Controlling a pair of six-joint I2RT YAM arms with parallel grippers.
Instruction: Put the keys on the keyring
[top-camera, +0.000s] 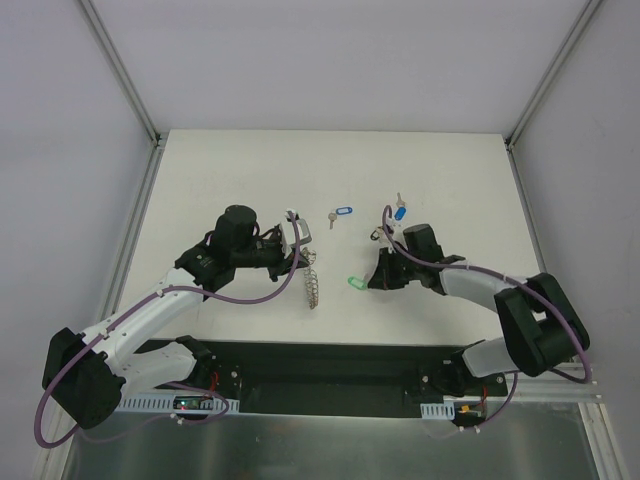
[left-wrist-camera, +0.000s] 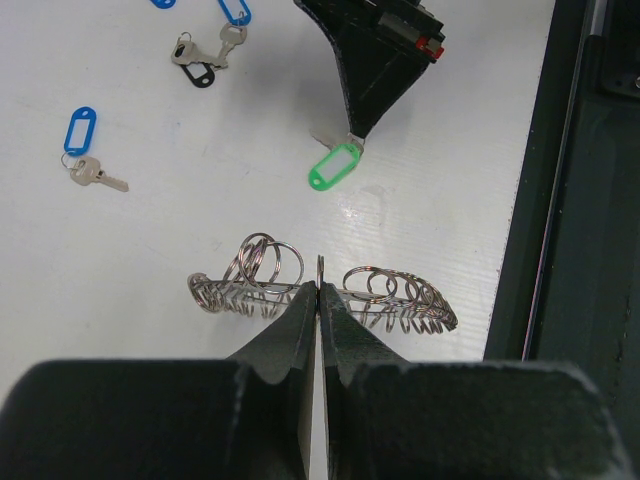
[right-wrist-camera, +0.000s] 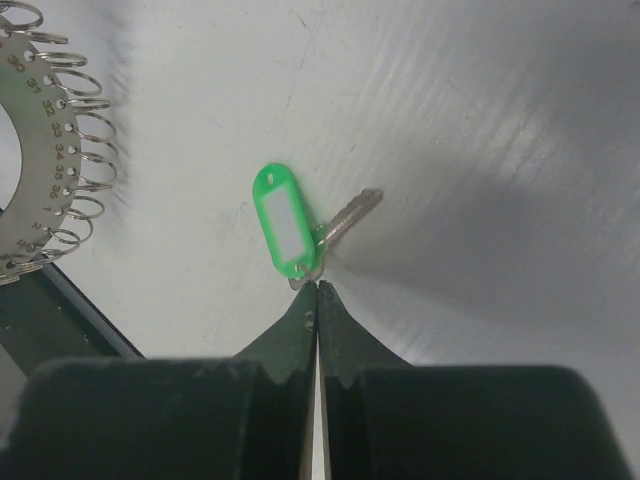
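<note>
top view, keyring (top-camera: 312, 285): edge-on between the arms, green key (top-camera: 353, 282) near it, a blue key (top-camera: 343, 213) farther back.
left wrist, left gripper (left-wrist-camera: 318, 290): fingers together on the keyring's rim; with so thin a bite it might swivel or drop.
right wrist, right gripper (right-wrist-camera: 317, 292): pinched shut on the green key's little loop; it may slip when lifted.
containers: none in sight.

Left arm reaching forward, left gripper (left-wrist-camera: 318, 290) pinching keyring (left-wrist-camera: 400, 300) (jaws nearly touching); right arm bending inward, right gripper (right-wrist-camera: 318, 290) nipping green-tagged key (right-wrist-camera: 285, 225).
</note>
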